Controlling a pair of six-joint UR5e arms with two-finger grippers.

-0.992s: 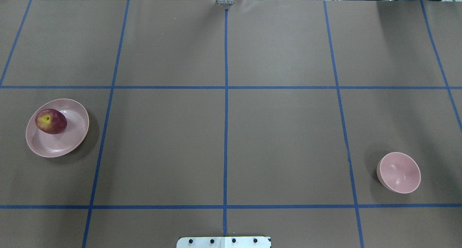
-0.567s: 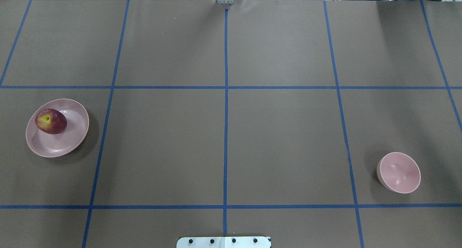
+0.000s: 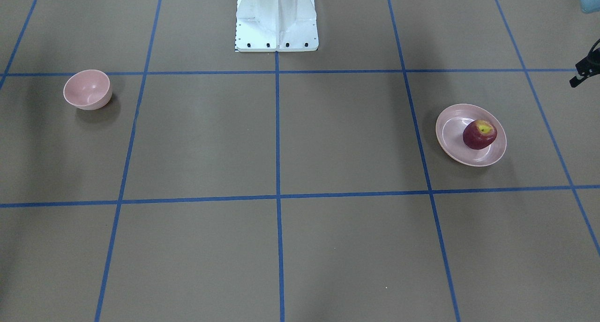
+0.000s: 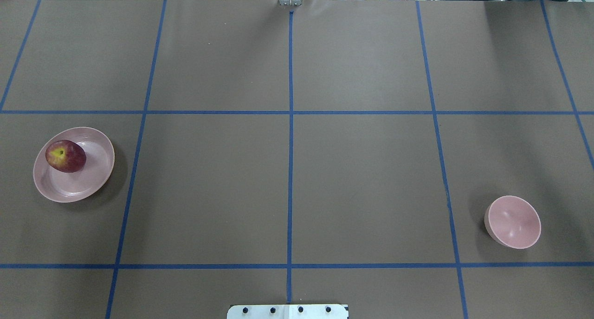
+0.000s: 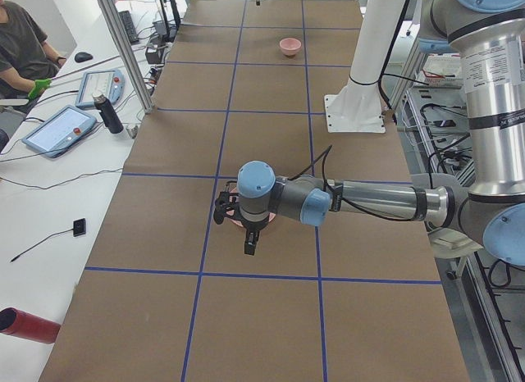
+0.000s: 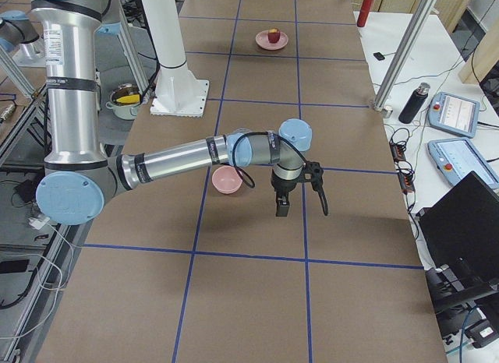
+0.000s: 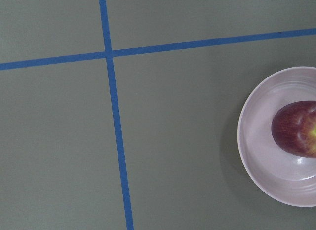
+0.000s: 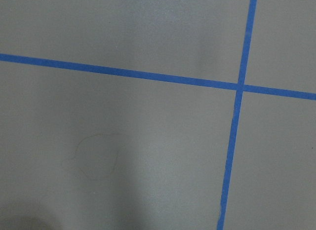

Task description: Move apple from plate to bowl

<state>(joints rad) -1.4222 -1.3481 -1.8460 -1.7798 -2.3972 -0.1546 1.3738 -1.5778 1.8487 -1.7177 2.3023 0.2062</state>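
Observation:
The dark red apple (image 4: 65,156) lies on the far-left part of the pale pink plate (image 4: 79,184) at the table's left. They also show in the front view, apple (image 3: 479,134) and plate (image 3: 450,134), and at the right edge of the left wrist view, apple (image 7: 296,129) and plate (image 7: 259,146). The small pink bowl (image 4: 513,222) stands empty at the right, also in the front view (image 3: 87,88). My left gripper (image 5: 250,243) hangs beside the plate. My right gripper (image 6: 281,207) hangs beside the bowl (image 6: 227,180). I cannot tell whether either is open or shut.
Blue tape lines divide the brown table into squares. The white robot base (image 3: 276,17) stands at the near middle edge. A black part (image 3: 583,71) juts in at the front view's right edge. A side desk with tablets (image 5: 61,128) and a bottle (image 5: 108,113) runs along the far side.

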